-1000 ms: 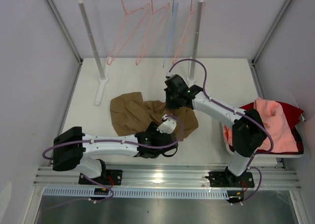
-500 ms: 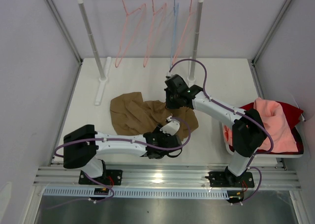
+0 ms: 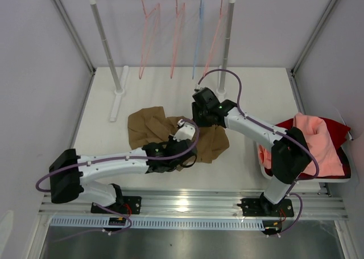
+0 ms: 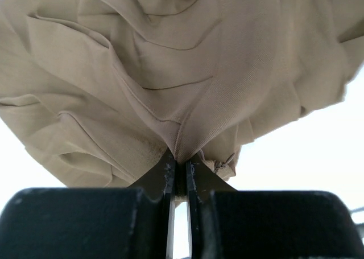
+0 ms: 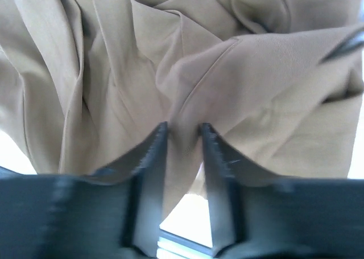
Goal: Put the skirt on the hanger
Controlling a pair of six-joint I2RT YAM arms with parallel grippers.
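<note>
Your left claw [image 4: 181, 163] clamped the tan-brown pleated cloth skirt [image 3: 143, 128] | right claw [image 5: 183, 131] parted off it | regrasp underway, hanging pending

The left gripper [image 4: 181, 163] has closed from wide open to a tight pinch on a fold of the skirt [image 3: 149, 125], and it has drawn back from the cloth's 4 o'clock edge toward 10 o'clock, over the middle of the cloth. Its elbow block has swung out toward 8 o'clock. The right gripper [image 5: 182, 136] (clamped shut a moment ago) now has its jaws apart with cloth lying between them, and it has edged slightly toward 3 o'clock. The skirt's 4 o'clock lobe lies as before. The pink hangers [image 3: 149, 40] and the blue hanger [image 3: 197, 37], earlier swung out toward 7 o'clock, now hang nearly straight.
</note>
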